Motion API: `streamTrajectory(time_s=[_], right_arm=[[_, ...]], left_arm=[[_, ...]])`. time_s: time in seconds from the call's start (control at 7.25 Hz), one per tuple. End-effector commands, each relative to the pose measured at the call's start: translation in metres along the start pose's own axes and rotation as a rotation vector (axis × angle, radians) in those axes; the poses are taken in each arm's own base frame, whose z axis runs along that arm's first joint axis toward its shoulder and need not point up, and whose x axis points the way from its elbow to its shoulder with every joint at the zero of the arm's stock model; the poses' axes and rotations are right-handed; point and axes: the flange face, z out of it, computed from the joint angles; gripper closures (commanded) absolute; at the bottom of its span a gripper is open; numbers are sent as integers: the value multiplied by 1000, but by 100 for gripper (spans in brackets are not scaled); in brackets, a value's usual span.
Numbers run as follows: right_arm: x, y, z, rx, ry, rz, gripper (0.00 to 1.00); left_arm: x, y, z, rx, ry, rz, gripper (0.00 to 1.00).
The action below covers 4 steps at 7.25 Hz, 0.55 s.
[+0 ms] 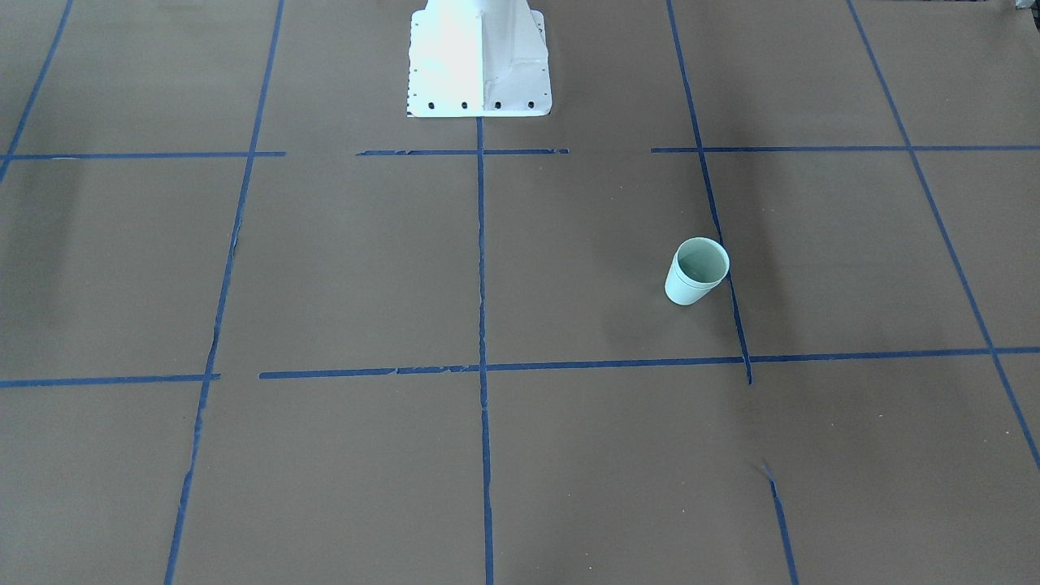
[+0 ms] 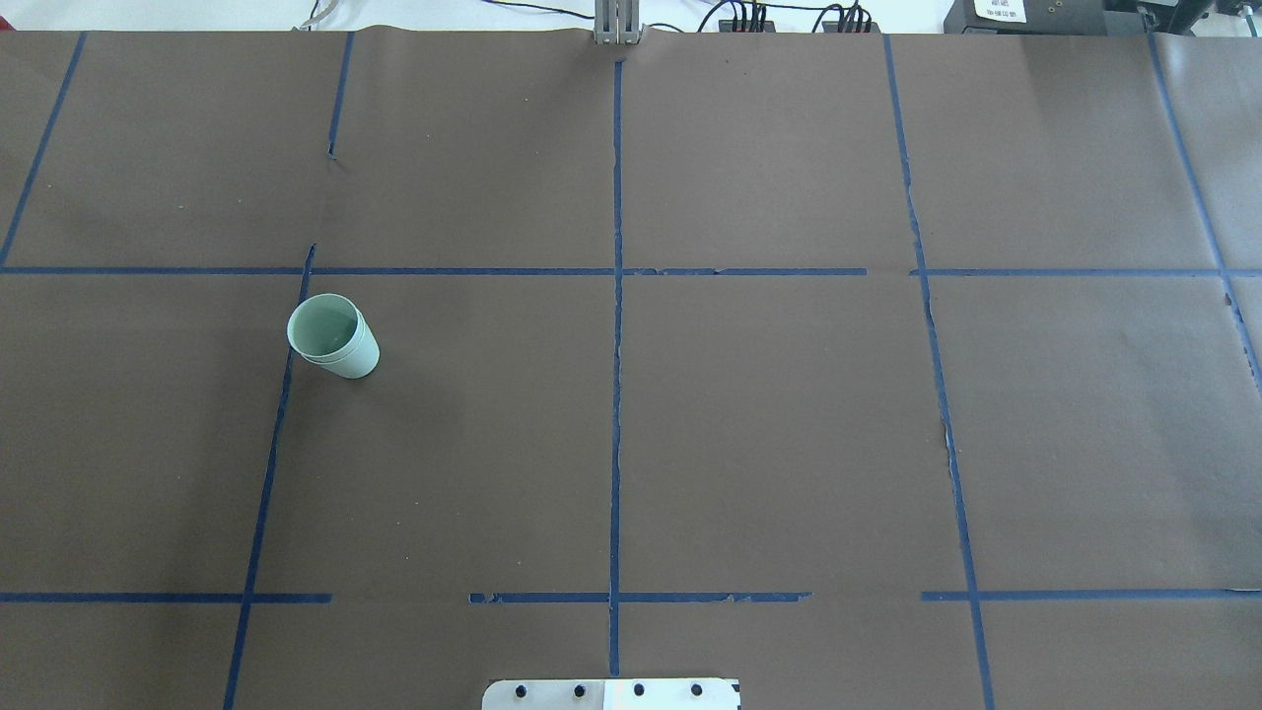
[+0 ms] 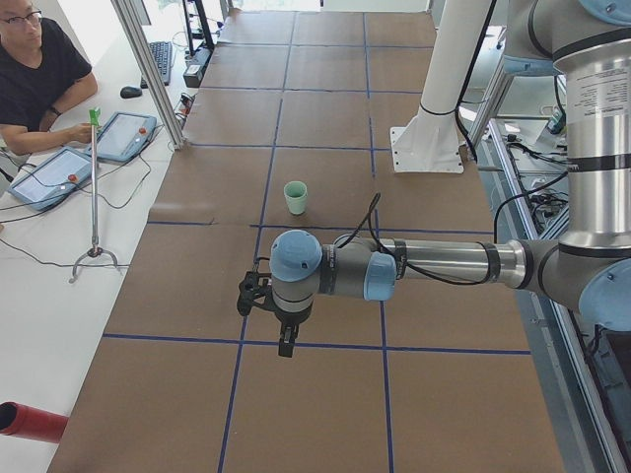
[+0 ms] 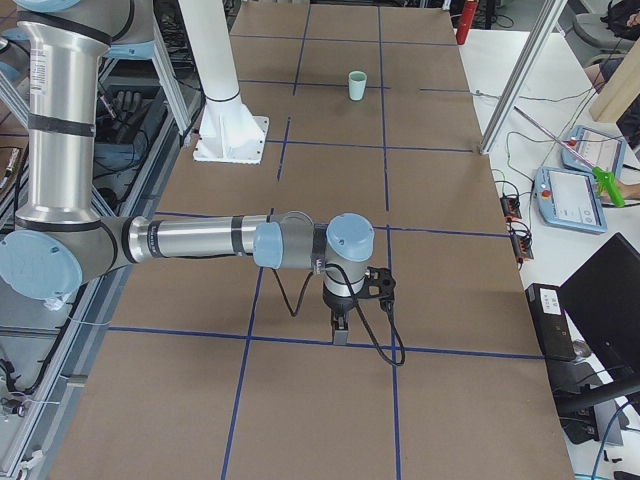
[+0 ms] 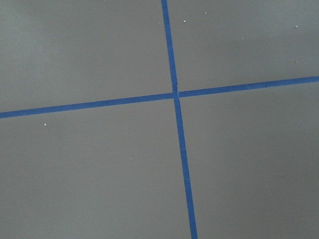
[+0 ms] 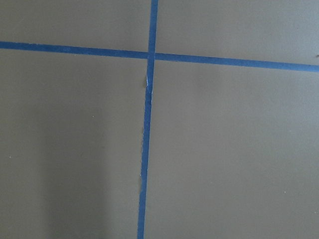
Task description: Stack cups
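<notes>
On the table (image 2: 789,444), the left gripper (image 3: 286,342) is the nearer 1. The cups (image 2: 333,336) stand upright, seemingly nested, at its 12 o'clock in the left-end view. The right gripper (image 4: 341,330) is well apart. I cannot tell either grip's state.

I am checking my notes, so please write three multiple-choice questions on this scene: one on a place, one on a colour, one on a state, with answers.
1. In the overhead view, where do the cups stand? A) left half B) right half C) on the white plate
2. What colour are the tape lines? A) red B) blue C) yellow
3. How are the cups? A) lying apart B) upright, nested C) upside down
Answers: 1 A, they sit well inside the view's left half; 2 B, every line is blue; 3 B, the mouth faces up and a second rim shows under the top one.
</notes>
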Motion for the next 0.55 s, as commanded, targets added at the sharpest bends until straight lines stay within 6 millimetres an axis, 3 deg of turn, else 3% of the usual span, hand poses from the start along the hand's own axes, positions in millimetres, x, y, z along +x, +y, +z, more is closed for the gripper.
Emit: streamTrajectory(time_s=[0.0,0.41], right_arm=[[0,-1,0,0,-2,0,0],[0,0,0,0,0,0,0]], left_arm=[[2,11,-1,-2,3,-47,0],[6,8,-5,12,4,-91,0]])
